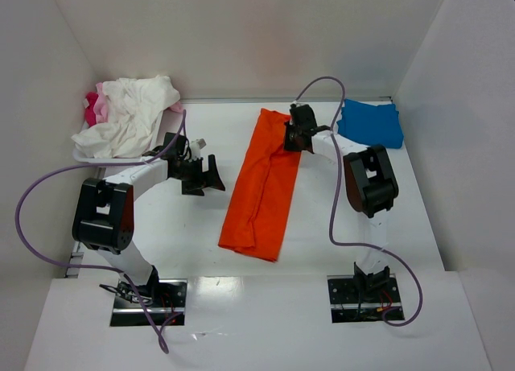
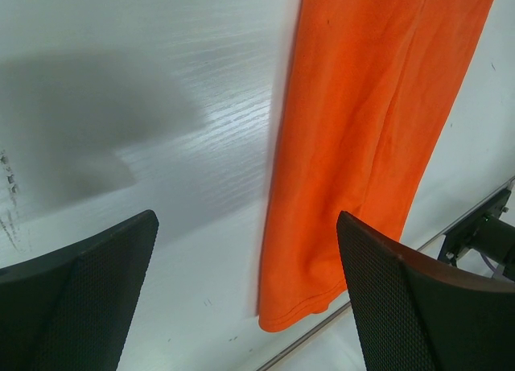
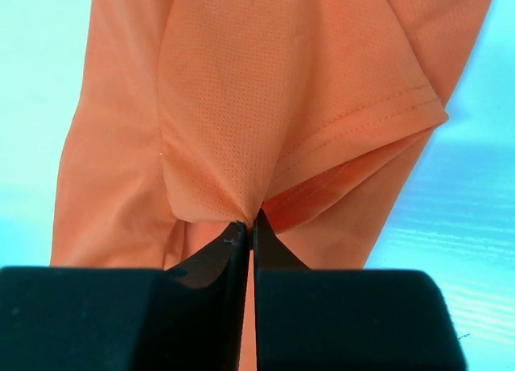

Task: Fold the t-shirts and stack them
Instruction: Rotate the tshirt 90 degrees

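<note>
An orange t-shirt (image 1: 261,190) lies folded into a long strip down the middle of the table. My right gripper (image 1: 296,133) is at the strip's far right edge, shut on a pinch of the orange cloth (image 3: 241,105) near a sleeve hem; the cloth bunches up at the closed tips (image 3: 251,222). My left gripper (image 1: 205,178) hovers just left of the strip, open and holding nothing (image 2: 248,226); the shirt's near hem (image 2: 322,298) shows between its fingers. A folded blue t-shirt (image 1: 370,121) lies at the far right. A crumpled white t-shirt (image 1: 129,113) covers a pink one (image 1: 95,107) at the far left.
The white and pink pile rests on a white tray (image 1: 84,155) at the table's left edge. White walls enclose the table on the left, back and right. A purple cable (image 1: 334,218) loops from each arm. The table's near edge (image 2: 378,274) runs past the shirt's hem.
</note>
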